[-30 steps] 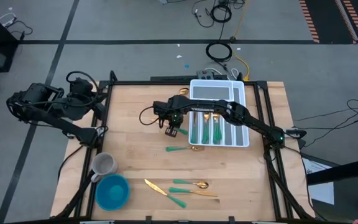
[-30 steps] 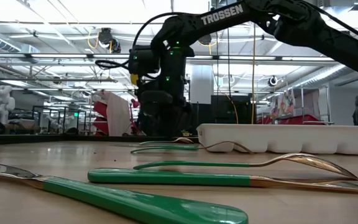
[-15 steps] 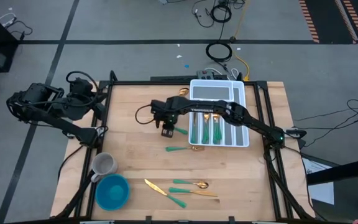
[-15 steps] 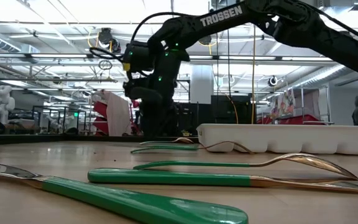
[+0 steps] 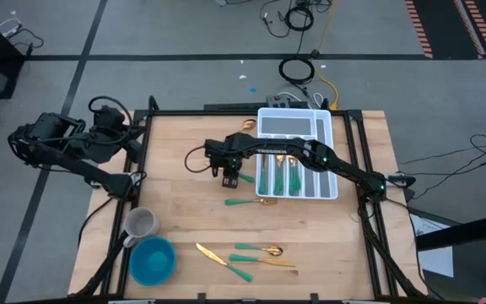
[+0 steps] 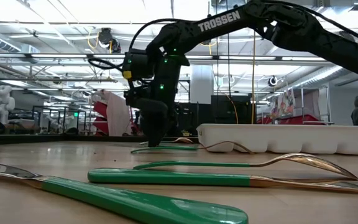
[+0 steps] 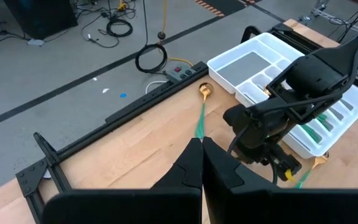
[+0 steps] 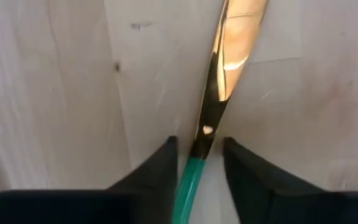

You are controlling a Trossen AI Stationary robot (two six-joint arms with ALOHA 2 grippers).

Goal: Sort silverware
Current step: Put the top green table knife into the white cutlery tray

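My right gripper (image 5: 231, 176) is low over the middle of the table, left of the white tray (image 5: 328, 121), fingers pointing down. It is open. A piece of silverware (image 8: 211, 118) with a gold head and teal handle lies flat on the wood. Its neck runs between the two fingertips (image 8: 199, 144), and a gap shows on each side. Another teal-handled piece (image 5: 246, 202) lies just nearer. Several more (image 5: 247, 255) lie by the near edge, and one spoon (image 7: 201, 115) by the far edge. My left gripper (image 7: 202, 149) waits shut at the table's left edge.
The tray holds several teal-handled pieces (image 5: 278, 176) in its narrow compartments, and its wide far compartment (image 5: 289, 125) is bare. A grey mug (image 5: 142, 223) and a blue bowl (image 5: 152, 260) stand at the near left corner. Bare wood lies between them and my right gripper.
My right gripper has come down from just above the table until its fingertips are at the wood, shifting slightly toward the table's left edge. The silverware on the table has not moved.
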